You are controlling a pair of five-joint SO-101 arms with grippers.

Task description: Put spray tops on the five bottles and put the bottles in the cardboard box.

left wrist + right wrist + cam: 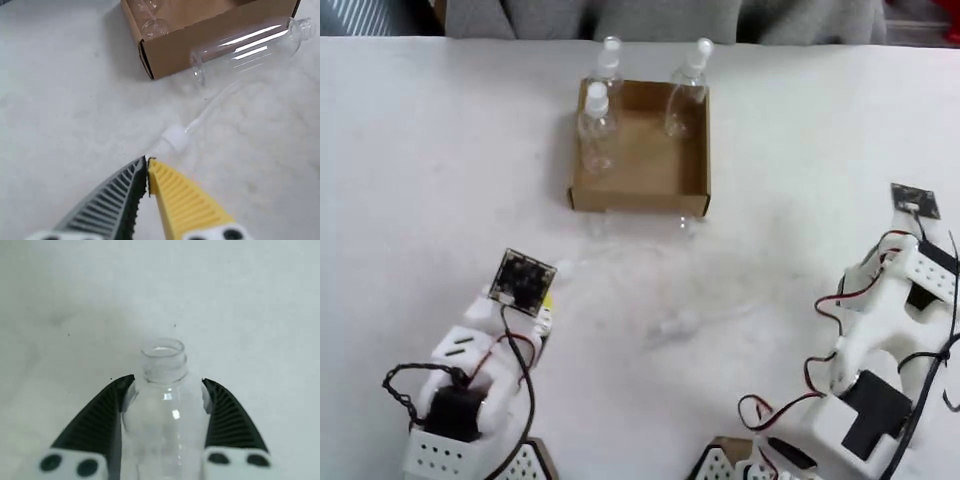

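Cardboard box (692,150), high view: open-topped on the white table (430,150). One capped bottle (595,125) stands upright against its left wall and a second (686,88) in its far right corner. A third (610,60) stands at the far left corner, inside or just behind. An uncapped bottle (640,226) lies just beside the near wall, long axis along it, neck toward the right. A loose spray top (675,325) lies between the arms. Left wrist view: the left gripper (147,167), grey and yellow fingers pressed together, sits just short of a white spray head (175,136) whose dip tube runs toward the lying bottle. Right wrist view: the right gripper (167,382) pinches an open-necked bottle (165,425), neck pointing away from the wrist.
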